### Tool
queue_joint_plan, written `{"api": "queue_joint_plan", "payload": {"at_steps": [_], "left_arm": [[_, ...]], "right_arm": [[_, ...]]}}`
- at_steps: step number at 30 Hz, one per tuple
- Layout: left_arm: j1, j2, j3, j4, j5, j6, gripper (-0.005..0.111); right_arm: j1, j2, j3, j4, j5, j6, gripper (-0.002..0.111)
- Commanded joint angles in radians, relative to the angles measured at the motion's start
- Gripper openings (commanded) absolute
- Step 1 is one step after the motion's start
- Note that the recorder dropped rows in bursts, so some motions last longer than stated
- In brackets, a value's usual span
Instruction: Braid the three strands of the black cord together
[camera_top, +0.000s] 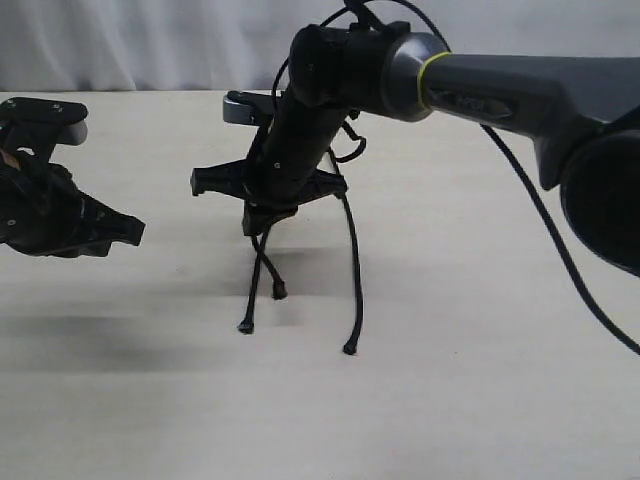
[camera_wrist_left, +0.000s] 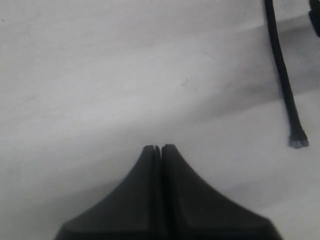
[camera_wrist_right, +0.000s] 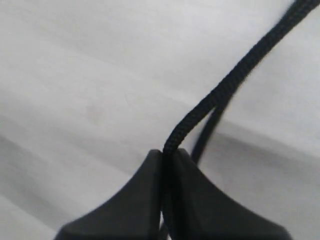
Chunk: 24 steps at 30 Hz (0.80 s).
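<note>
The black cord hangs down the table's middle under my right arm, its knotted head hidden behind that arm. Two strands (camera_top: 262, 270) cross just below my right gripper (camera_top: 263, 222) and end in small tips nearer the camera. The third strand (camera_top: 355, 270) runs apart on the right. In the right wrist view my right gripper (camera_wrist_right: 169, 152) is shut on one woven strand (camera_wrist_right: 235, 80), which rises out from between the jaws. My left gripper (camera_top: 132, 232) hovers at the far left, shut and empty. In the left wrist view the left gripper (camera_wrist_left: 158, 147) is well apart from a strand tip (camera_wrist_left: 298, 143).
The pale table (camera_top: 470, 400) carries the cord. A silver-grey ring (camera_top: 240, 108) sits on the right arm. A glossy robot cable (camera_top: 560, 260) trails from the right arm toward the lower right. A white curtain closes off the back.
</note>
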Motion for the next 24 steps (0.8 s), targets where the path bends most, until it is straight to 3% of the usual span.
{"api": "queue_joint_plan", "payload": {"at_steps": [1,6,14,24], "left_arm": [[-0.004,0.003,-0.005,-0.016,-0.013,0.000,0.000],[-0.004,0.003,0.011,-0.051,-0.041,0.000,0.000],[-0.004,0.018,0.032,-0.106,-0.124,0.000,0.000],[-0.002,0.182,-0.073,-0.119,-0.091,0.010,0.000]], "right_arm": [[0.019,0.043,-0.005,0.096,-0.084,0.001,0.004],[0.036,0.094,-0.005,0.142,-0.152,0.013,0.008],[0.030,0.095,-0.025,0.134,-0.131,0.030,0.047],[-0.045,0.064,-0.034,0.070,0.025,0.049,0.047]]}}
